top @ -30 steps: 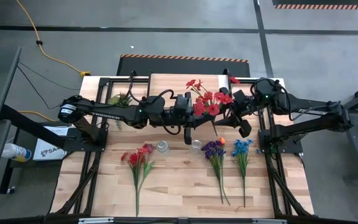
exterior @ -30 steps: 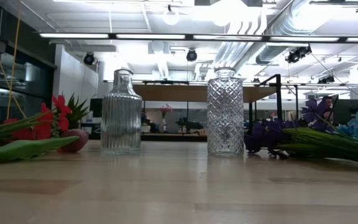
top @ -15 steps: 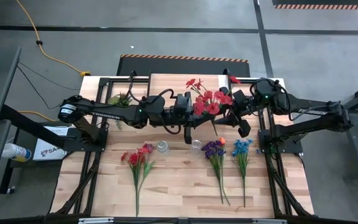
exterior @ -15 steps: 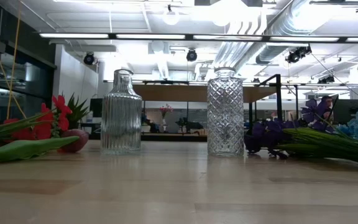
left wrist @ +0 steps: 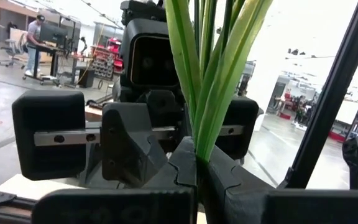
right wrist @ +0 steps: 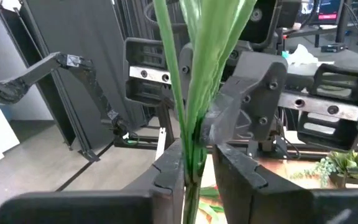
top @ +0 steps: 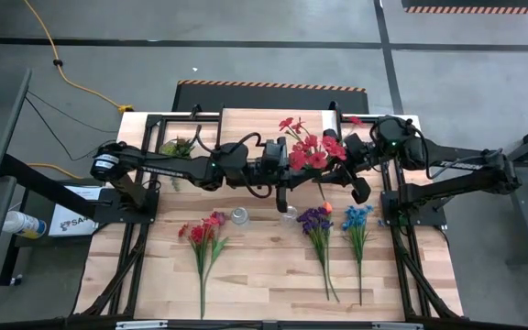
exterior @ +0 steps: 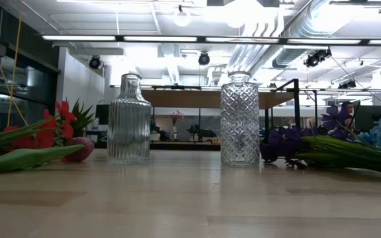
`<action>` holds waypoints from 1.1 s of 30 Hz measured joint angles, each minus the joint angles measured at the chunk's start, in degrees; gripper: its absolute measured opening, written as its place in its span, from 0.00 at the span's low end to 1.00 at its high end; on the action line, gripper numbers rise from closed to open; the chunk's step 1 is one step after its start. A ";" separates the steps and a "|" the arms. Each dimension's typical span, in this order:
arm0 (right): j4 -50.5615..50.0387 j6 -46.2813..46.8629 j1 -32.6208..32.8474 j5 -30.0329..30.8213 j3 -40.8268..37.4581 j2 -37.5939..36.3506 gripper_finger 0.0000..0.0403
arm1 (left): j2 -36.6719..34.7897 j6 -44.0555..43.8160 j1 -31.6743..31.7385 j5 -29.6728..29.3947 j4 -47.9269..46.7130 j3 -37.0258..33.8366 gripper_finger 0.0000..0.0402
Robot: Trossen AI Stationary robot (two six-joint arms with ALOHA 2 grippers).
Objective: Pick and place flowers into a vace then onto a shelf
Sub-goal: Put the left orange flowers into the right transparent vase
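While both arms meet over the middle of the bench (top: pixel 246 275), the red flowers (top: pixel 312 148) hang between them, blooms at about 1 o'clock from the left gripper (top: pixel 284 194) and 10 o'clock from the right gripper (top: pixel 356 188); left fingers (left wrist: pixel 185 165) are clamped tight on the green stems, which run straight up out of the grip in the left wrist view; right fingers (right wrist: pixel 169 168) are nearly together around the same stems (right wrist: pixel 188 93) just beside the left's hold, though whether they already bite I cannot tell; stem axis is roughly upright, lower end pointing down toward the diamond-cut vase (exterior: pixel 239 119), which sits at about 6 o'clock from the bunch; ribbed vase (exterior: pixel 129 120) is just left of it; judgement: next move turns on the right fingers closing on the stems before the left fingers open; left arm is nearer the diamond-cut vase; other bunches lie flat nearer the front edge; shelf (top: pixel 264 121) sits at 12 o'clock behind the arms; only readable writing is a partial "SA" on a box (top: pixel 70 218) off the bench's left edge.
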 joint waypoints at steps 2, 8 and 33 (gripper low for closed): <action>-0.44 0.07 0.00 -0.39 0.01 -0.07 0.14 | 0.32 -0.51 0.00 0.01 0.65 0.06 0.09; -0.80 0.34 -0.02 -1.00 0.00 -0.02 0.05 | 0.34 -0.55 0.00 0.10 0.26 0.04 0.09; -2.12 1.35 -0.09 -0.79 0.04 -0.15 0.15 | -1.63 -0.06 -0.11 -2.19 -3.88 -0.05 0.09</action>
